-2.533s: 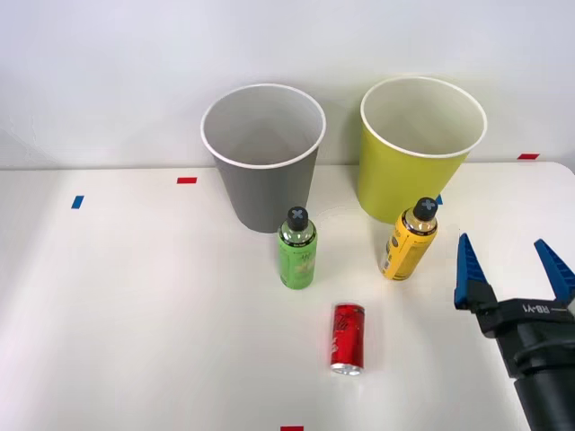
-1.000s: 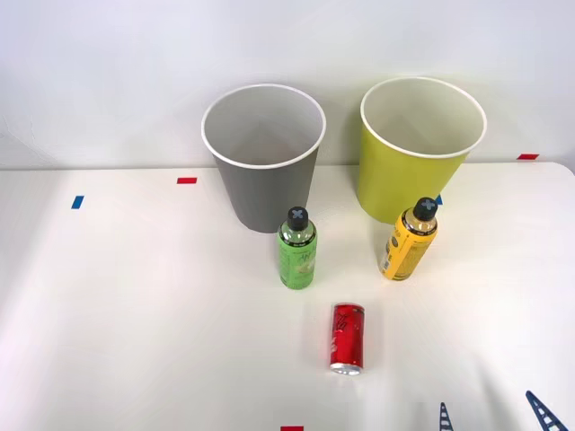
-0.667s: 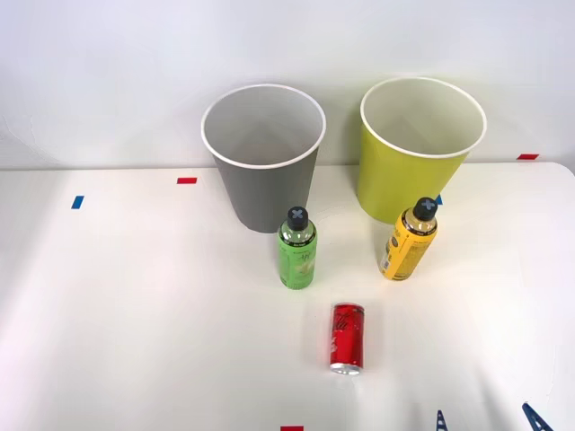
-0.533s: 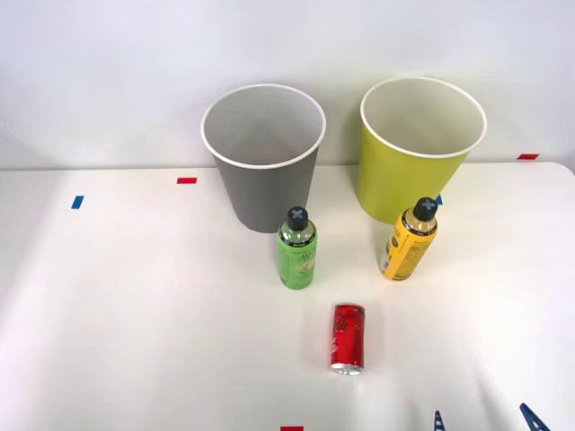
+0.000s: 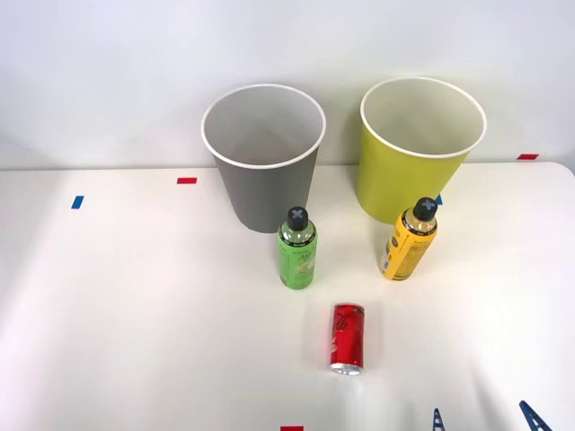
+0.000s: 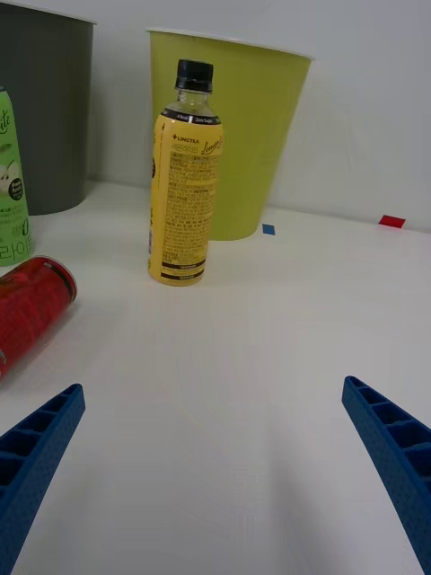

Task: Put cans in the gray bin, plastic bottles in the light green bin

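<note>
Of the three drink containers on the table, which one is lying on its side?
The red can. It lies flat on the table, while the green-labelled bottle and the yellow bottle stand upright on their bases.

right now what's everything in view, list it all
gray bin: 1, gray with white rim, upright at table's back, left of the lime one
green bin: 1, lime with white rim, upright at back right
green bottle: 1, green label, black cap, standing before the gray bin
yellow bottle: 1, yellow, black cap, standing before the green bin
red can: 1, red, lying on its side nearest the robot
tape marks: several, red and blue, scattered on the table
table: 1, white
right pincer: 1, blue, open, at the near right edge
</note>
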